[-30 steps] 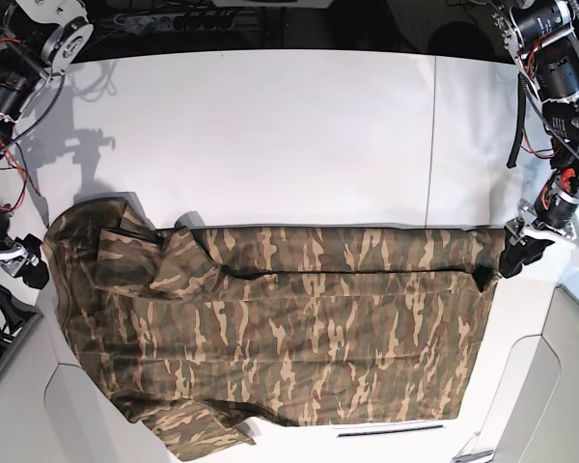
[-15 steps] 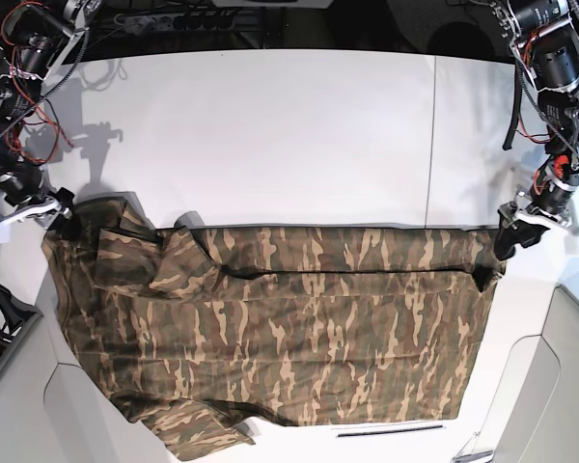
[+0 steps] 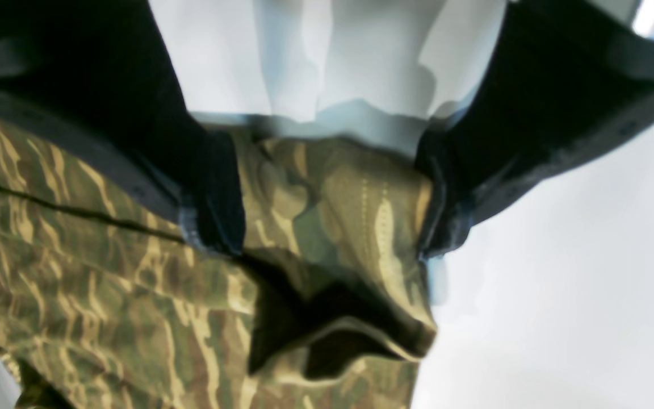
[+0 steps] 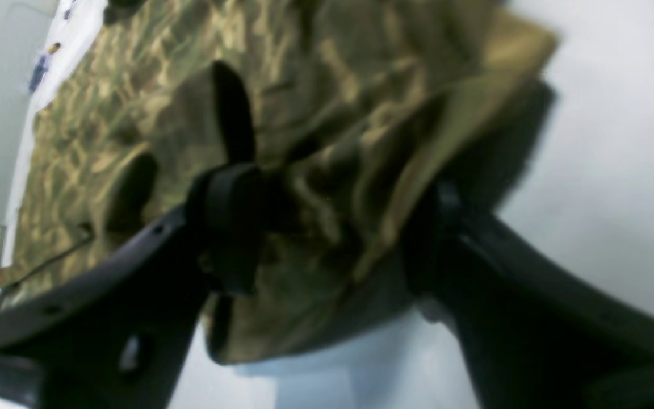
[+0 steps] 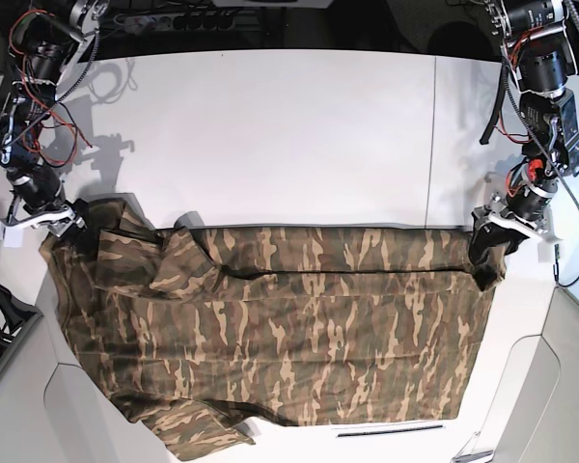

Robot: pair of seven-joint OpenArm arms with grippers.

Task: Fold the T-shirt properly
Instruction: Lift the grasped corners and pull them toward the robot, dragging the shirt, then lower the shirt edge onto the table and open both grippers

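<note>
Across the lower half of the white table (image 5: 270,125) you have the T-shirt (image 5: 289,328) spread flat in its camouflage print, its long upper edge running between the two arms and a sleeve bunched at the bottom corner. At the base view's right, your left gripper (image 5: 489,253) sits on the shirt's upper corner; the wrist view shows its jaws parted with a raised tuck of cloth between them, not pinched. At the base view's left, your right gripper (image 5: 56,224) straddles the opposite corner, jaws likewise apart around a fold of fabric, though that view is blurred.

You appear to be at the grasping step, both corners framed but neither clamped. Next you would need to close both grippers on the cloth, taking every layer, then lift together so the edge stays taut.

Beyond the shirt, loose red wires (image 5: 24,116) hang near your right arm, and a table seam (image 5: 430,135) runs close to your left; neither blocks the fold.
</note>
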